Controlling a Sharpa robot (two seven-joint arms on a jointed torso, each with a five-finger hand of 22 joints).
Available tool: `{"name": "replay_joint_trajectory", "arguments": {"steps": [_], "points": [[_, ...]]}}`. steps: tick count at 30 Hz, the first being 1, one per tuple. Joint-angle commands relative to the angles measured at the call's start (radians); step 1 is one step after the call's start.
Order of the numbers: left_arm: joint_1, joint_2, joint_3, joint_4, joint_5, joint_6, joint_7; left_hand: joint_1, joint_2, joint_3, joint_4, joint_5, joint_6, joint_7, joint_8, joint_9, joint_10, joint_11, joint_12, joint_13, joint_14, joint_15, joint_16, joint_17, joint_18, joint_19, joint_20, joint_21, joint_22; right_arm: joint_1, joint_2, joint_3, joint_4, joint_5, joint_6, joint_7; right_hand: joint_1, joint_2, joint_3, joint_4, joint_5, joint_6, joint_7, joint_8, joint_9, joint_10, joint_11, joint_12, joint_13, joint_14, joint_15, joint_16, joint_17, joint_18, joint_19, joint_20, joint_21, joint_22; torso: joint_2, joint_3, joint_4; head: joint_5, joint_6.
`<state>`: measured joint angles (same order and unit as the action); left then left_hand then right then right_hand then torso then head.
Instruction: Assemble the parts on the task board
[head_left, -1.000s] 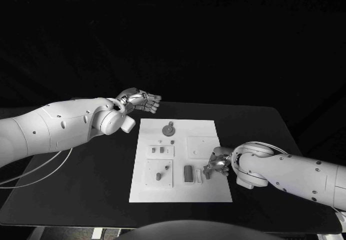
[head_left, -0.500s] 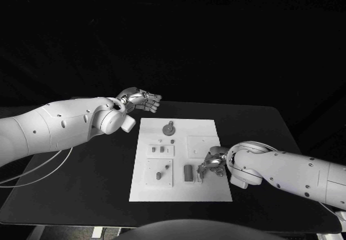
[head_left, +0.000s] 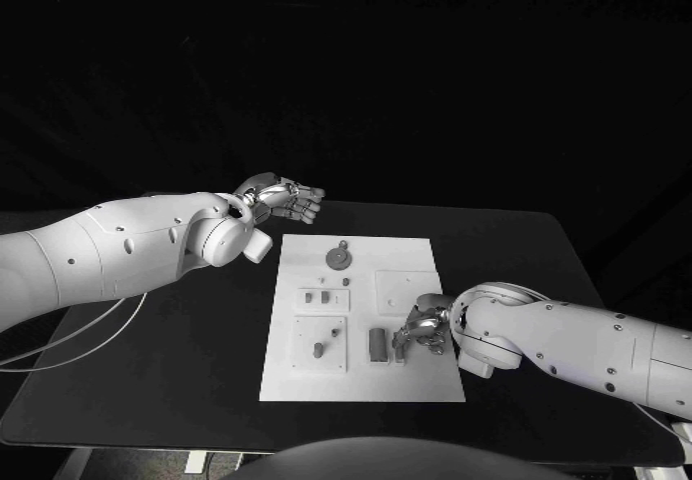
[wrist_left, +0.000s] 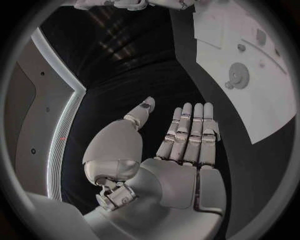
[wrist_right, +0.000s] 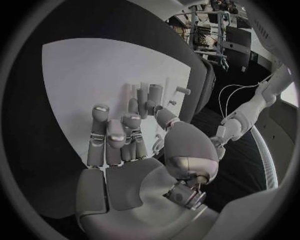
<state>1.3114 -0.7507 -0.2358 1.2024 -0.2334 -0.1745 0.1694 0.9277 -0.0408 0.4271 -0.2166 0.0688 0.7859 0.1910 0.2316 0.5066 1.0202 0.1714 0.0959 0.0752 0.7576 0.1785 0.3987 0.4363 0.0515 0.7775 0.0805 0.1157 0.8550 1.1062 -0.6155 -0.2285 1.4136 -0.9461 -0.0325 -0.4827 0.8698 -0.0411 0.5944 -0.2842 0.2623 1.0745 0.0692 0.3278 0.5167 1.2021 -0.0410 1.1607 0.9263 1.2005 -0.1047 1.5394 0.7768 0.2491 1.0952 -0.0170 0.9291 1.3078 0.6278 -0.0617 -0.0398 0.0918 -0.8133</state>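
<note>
Head view: the white board (head_left: 361, 318) lies mid-bench (head_left: 173, 380). The left hand (head_left: 284, 201) hovers off its far left corner. The right hand (head_left: 420, 331) is low over the board's near right part, beside an upright grey part (head_left: 376, 346).

Left wrist view: the left hand (wrist_left: 178, 150) has straight fingers, holding nothing.

Right wrist view: the right hand (wrist_right: 125, 145) has curled fingers; whether they hold anything, I cannot tell.

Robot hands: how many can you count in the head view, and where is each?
2. The left hand is beyond the task board's far left corner; the right hand is over its near right part.
</note>
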Motion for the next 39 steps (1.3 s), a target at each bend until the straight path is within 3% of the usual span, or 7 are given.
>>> {"name": "replay_joint_trajectory", "arguments": {"steps": [1,39], "points": [[0.001,0.001,0.001,0.003,-0.003,0.009,0.008,0.003,-0.006,-0.003,0.003,-0.004,-0.004,0.0,0.004,-0.001,-0.001,0.002,-0.006,-0.002,-0.003,0.002,-0.004,0.001,0.019,-0.008,-0.001,-0.001,0.001,0.0,0.002,-0.002,-0.004,0.006,0.033,-0.005,-0.012,-0.001,-0.002,0.001,-0.002,0.003,0.001,0.002,0.001,0.006,0.0,-0.005,-0.001,-0.001,-0.007,-0.006,-0.001,0.013,0.003,0.002,0.002,0.009,0.0,0.0006,-0.0009,0.0,-0.001],[0.001,0.0,0.001,0.002,-0.004,0.01,0.006,0.004,-0.006,-0.003,0.003,-0.004,-0.004,0.0,0.005,-0.002,-0.001,0.002,-0.006,-0.002,-0.003,0.002,-0.005,0.003,0.019,-0.008,0.0,-0.001,0.002,0.0,0.011,-0.011,-0.014,0.014,0.077,-0.025,-0.016,-0.001,-0.001,0.002,-0.006,0.0,0.003,-0.001,-0.001,0.003,0.001,-0.006,-0.001,-0.004,-0.007,-0.007,-0.001,0.013,0.001,0.003,0.001,0.008,0.0,0.0004,-0.0009,0.003,-0.01]]}}
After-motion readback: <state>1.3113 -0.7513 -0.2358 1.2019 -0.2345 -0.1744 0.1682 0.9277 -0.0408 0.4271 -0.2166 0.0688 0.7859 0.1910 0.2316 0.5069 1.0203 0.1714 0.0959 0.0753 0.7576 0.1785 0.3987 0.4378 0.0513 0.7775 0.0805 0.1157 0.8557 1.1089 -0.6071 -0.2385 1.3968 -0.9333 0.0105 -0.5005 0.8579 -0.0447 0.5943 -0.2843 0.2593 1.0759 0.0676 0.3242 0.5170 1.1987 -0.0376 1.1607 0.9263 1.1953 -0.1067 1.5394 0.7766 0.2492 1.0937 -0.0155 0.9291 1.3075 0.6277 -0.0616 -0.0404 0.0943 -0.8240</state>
